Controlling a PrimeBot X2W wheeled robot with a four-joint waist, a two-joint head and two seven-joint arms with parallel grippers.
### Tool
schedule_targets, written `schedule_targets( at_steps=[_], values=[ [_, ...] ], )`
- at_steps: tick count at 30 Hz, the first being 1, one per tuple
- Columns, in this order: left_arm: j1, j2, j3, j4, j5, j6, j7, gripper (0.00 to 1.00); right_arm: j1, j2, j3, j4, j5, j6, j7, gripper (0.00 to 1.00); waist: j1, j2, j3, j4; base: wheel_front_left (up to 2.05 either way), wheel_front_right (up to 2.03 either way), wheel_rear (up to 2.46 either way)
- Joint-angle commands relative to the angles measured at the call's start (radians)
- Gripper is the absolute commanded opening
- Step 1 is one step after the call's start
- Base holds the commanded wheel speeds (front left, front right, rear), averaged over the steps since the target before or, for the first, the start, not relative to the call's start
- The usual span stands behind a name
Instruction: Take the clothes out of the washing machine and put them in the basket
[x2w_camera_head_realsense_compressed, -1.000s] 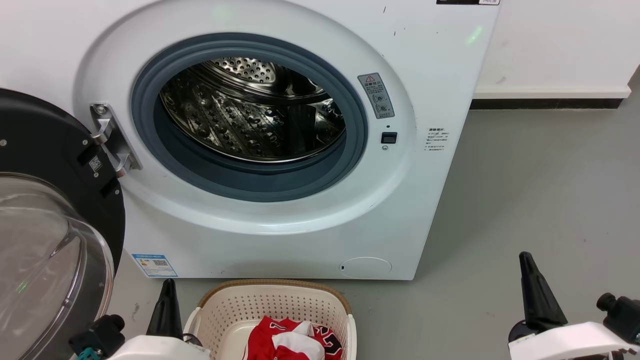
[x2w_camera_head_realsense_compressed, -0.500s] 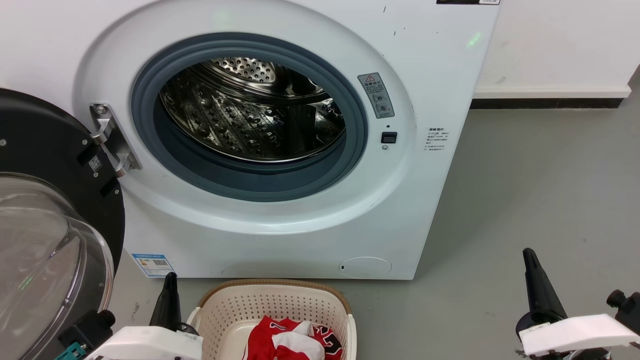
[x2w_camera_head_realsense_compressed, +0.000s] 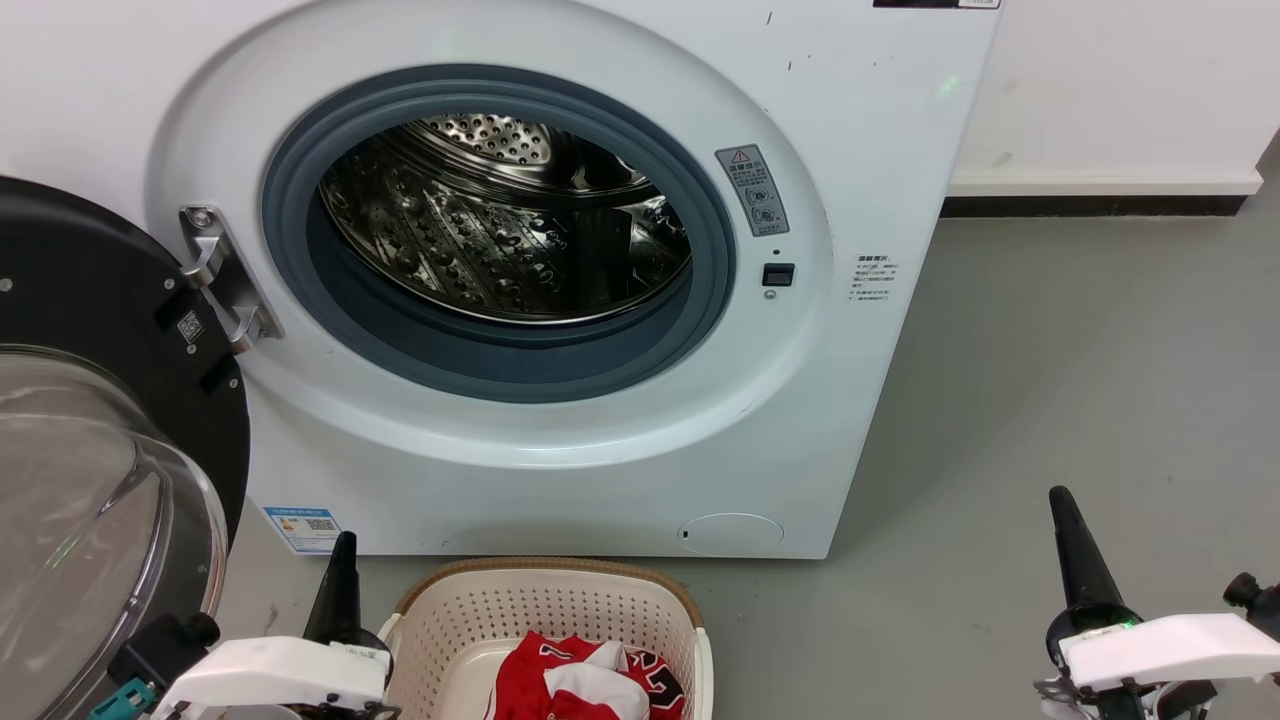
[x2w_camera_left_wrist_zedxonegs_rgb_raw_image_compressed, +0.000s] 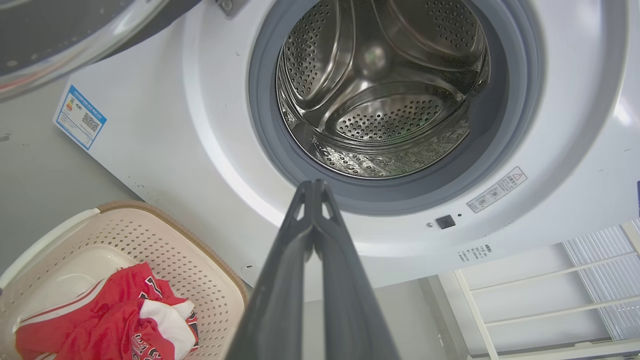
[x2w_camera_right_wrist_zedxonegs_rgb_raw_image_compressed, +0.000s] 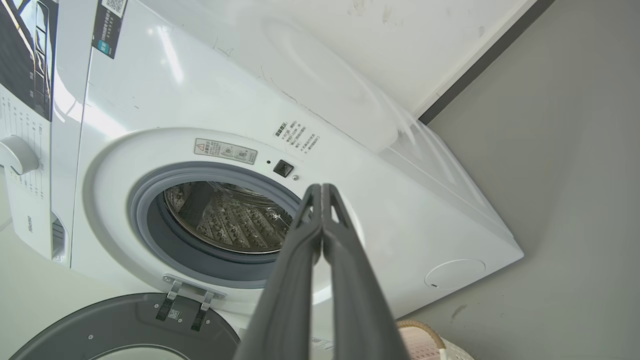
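Note:
The white washing machine (x2w_camera_head_realsense_compressed: 850, 150) stands with its door (x2w_camera_head_realsense_compressed: 90, 450) swung open to the left; its steel drum (x2w_camera_head_realsense_compressed: 500, 220) shows bare metal, also in the left wrist view (x2w_camera_left_wrist_zedxonegs_rgb_raw_image_compressed: 380, 90). Red clothes (x2w_camera_head_realsense_compressed: 585, 680) with white trim lie in the cream basket (x2w_camera_head_realsense_compressed: 540, 600) on the floor in front of the machine, seen too at the lower left of the left wrist view (x2w_camera_left_wrist_zedxonegs_rgb_raw_image_compressed: 110, 320). My left gripper (x2w_camera_head_realsense_compressed: 343, 545) is shut and empty beside the basket's left rim. My right gripper (x2w_camera_head_realsense_compressed: 1060, 500) is shut and empty over the floor right of the machine.
Grey floor (x2w_camera_head_realsense_compressed: 1080, 350) stretches to the right of the machine up to a white wall with a dark skirting (x2w_camera_head_realsense_compressed: 1090, 207). The open glass door bulges toward me at the left, close to my left arm.
Both arms have drawn slightly higher in the picture; the left fingers shifted a little right and up, the right fingertip rose slightly. Basket, clothes and machine stay put.

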Motion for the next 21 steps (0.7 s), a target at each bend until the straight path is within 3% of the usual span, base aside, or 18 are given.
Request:
schedule_targets(
  at_steps=[1, 21],
  values=[
    [-0.024, 0.0, 0.005, -0.005, -0.028, -0.007, 0.008, 0.0, -0.027, -0.007, -0.003, -0.003, 0.03, 0.0, 0.006, 0.0, 0.0, 0.0, 0.0, 0.0, 0.0, 0.0, 0.0],
    [-0.061, 0.0, 0.022, 0.023, -0.268, -0.038, 0.064, 0.0, -0.06, -0.007, -0.024, 0.033, 0.265, 0.0, 0.064, 0.0, 0.0, 0.0, 0.001, 0.002, 0.0, 0.0, 0.0]
  ],
)
